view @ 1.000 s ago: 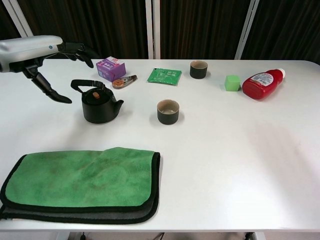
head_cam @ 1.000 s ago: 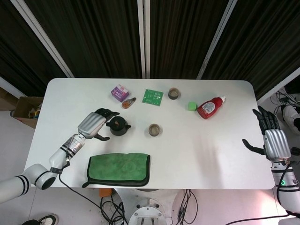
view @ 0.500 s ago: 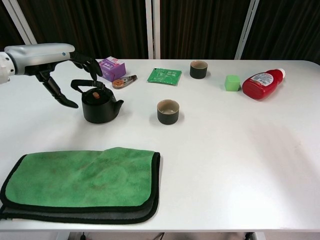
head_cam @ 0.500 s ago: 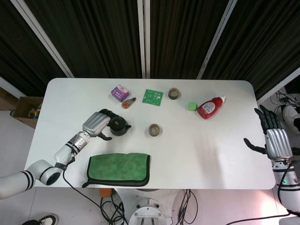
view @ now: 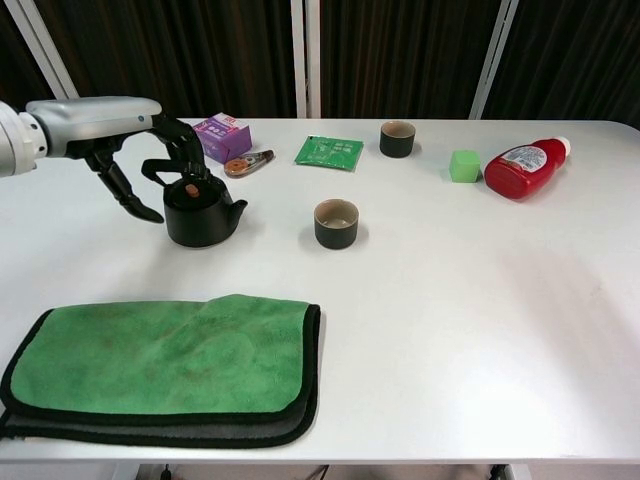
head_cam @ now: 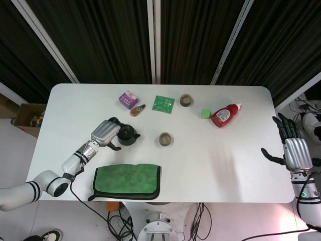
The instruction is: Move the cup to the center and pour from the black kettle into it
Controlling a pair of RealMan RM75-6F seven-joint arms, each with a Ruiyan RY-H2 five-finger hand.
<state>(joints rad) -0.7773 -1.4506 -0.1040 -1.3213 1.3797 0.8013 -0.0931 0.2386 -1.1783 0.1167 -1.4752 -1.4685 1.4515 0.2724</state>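
White tabletop (head_cam: 230,150) with dark curtains behind it. The left hand (view: 120,135) is right up against the black kettle (view: 200,212), fingers curled over its handle and thumb hanging down on the kettle's far-left side; can't tell if it's actually gripping yet or just touching. The cup (view: 336,223) sits a little way off to the right of that hand, just past the kettle's spout, standing upright. A second cup (view: 397,138) is further back, with a green packet (view: 329,152), a purple box (view: 222,136) and a small clip-like thing (view: 247,162) behind the kettle. Green cloth (view: 160,360) lies in front of the left hand. The right hand (head_cam: 293,150) is way off at the table's right edge, fingers spread, holding nothing, well to the left of it a red bottle (head_cam: 224,115) and green cube (head_cam: 204,113).
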